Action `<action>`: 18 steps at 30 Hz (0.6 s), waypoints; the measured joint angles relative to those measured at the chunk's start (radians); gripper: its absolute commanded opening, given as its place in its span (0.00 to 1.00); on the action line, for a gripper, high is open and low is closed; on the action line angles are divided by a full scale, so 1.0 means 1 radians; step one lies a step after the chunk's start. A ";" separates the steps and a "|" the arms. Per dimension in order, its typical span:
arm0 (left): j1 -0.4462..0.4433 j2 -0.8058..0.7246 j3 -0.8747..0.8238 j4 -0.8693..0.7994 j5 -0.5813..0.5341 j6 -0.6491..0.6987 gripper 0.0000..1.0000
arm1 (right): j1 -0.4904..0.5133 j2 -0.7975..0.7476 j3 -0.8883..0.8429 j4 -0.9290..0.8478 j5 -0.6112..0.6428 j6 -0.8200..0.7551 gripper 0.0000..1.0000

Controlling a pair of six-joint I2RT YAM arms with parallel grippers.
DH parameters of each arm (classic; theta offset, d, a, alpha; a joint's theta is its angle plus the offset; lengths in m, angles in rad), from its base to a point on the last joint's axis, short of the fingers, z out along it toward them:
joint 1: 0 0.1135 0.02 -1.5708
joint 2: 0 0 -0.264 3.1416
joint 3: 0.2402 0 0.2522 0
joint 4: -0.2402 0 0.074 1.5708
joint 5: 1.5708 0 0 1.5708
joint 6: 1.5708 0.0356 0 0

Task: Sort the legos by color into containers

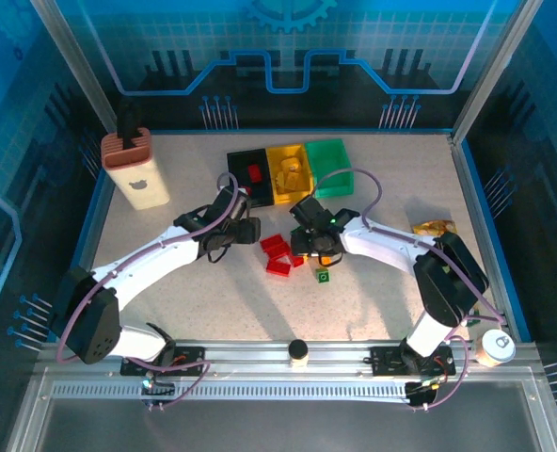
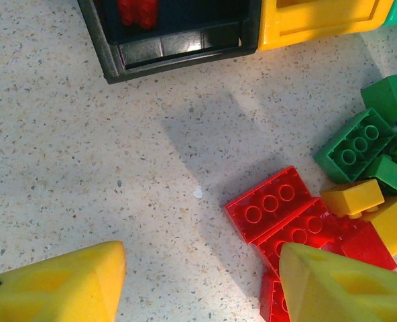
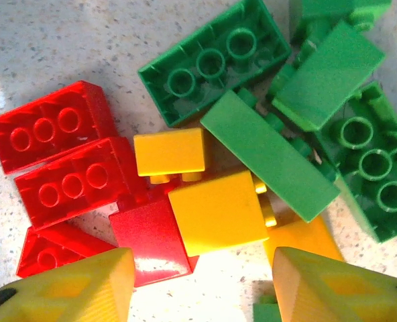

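Three bins stand in a row: the black bin [image 1: 236, 160], the yellow bin [image 1: 278, 155] touching its right side, and the green bin [image 1: 327, 146] next beyond. Two red bricks lie inside the black bin. The legos [image 1: 278, 252] sit in a jumbled heap on the table, nearer the arm bases than the black bin. The red pieces [image 3: 51, 131] are roughly in line with the yellow bin, the green pieces [image 3: 212, 60] lie off to its right, and the yellow ones are between.

Left gripper [image 2: 198, 288]: jaws spread and empty, hovering between the black bin and the heap's red edge. Right gripper [image 3: 198, 288]: likewise spread and empty, over a yellow brick [image 3: 215, 211].

I judge each brick light, rigid and smooth-walled, so it could squirt out under an off-centre pinch. I would take hold across two flat, parallel side walls at mid-length, not on studs or corners. Several pieces lean on one another, so I expect neighbours to shift when one is lifted.
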 measured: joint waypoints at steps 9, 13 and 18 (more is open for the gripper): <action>0.000 -0.017 -0.027 0.012 0.000 -0.019 0.62 | 0.048 0.027 0.000 -0.018 0.058 0.272 0.47; 0.000 -0.018 -0.033 0.013 0.000 -0.022 0.61 | 0.057 0.035 0.000 -0.019 0.081 0.369 0.51; 0.000 -0.021 -0.034 0.016 0.000 -0.022 0.61 | 0.055 0.048 0.015 -0.030 0.120 0.442 0.53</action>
